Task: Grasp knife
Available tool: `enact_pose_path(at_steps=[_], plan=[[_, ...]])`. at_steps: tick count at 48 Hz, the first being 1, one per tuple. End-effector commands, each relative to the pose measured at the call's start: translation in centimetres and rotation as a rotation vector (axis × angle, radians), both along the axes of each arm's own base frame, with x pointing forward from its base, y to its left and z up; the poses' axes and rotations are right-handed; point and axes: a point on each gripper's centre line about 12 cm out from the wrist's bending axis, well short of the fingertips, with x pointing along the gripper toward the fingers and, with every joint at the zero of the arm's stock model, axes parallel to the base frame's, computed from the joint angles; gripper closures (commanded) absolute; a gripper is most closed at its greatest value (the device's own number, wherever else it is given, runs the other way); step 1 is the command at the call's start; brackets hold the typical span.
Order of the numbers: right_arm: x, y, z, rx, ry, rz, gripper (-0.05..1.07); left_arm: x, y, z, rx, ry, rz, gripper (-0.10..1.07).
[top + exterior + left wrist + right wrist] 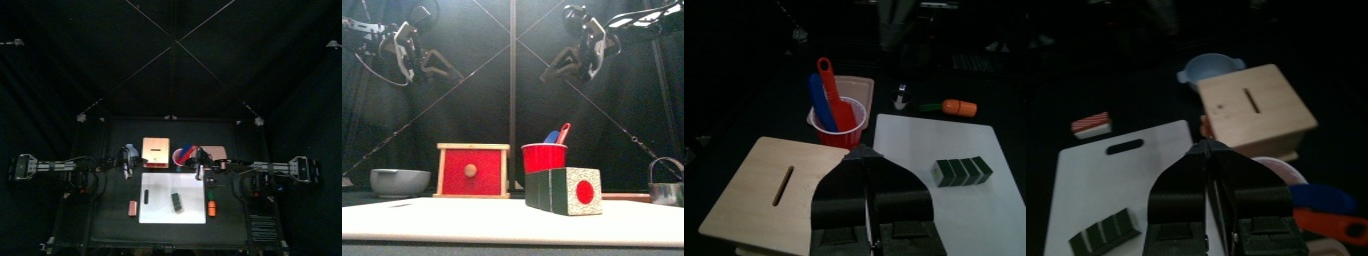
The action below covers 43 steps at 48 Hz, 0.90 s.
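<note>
Both claws hang high above the table [80, 228], well apart from everything on it. The left claw [862, 152] has its jaws pressed together on nothing, and the right claw [1207, 147] is likewise closed and empty. Below them lies one white board [938, 140]. Beside the board stands one wooden box [778, 190] with a slot in its top. One grey bowl [400, 181] sits near the box, and one metal mug [667, 188] is at the far side. One red cup [844, 128] stands just beside the box and holds two handles upright, one blue handle [822, 100] and one red handle [826, 72]. Which of them is the knife I cannot tell. One green block [962, 172] rests on the board, and one small orange piece [955, 106] lies just off its edge.
</note>
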Motion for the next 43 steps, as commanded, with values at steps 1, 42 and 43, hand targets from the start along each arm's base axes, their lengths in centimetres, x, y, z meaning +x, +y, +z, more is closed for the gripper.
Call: enact_pose_path(at_steps=[1, 42, 43], plan=[[-1.1, -1.0, 1.1, 0.033, 0.003, -0.092, 0.77, 0.4, 0.1, 1.3, 0.013, -0.043, 0.003, 0.91], [-5.0, -4.4, 0.7, 0.448, 0.216, -0.311, 0.05, 0.4, -0.1, 0.9, 0.046, -0.023, -0.017, 0.91], [-5.0, -4.7, 0.7, 0.455, 0.216, -0.311, 0.05, 0.4, -0.1, 0.9, 0.044, -0.023, -0.017, 0.91]])
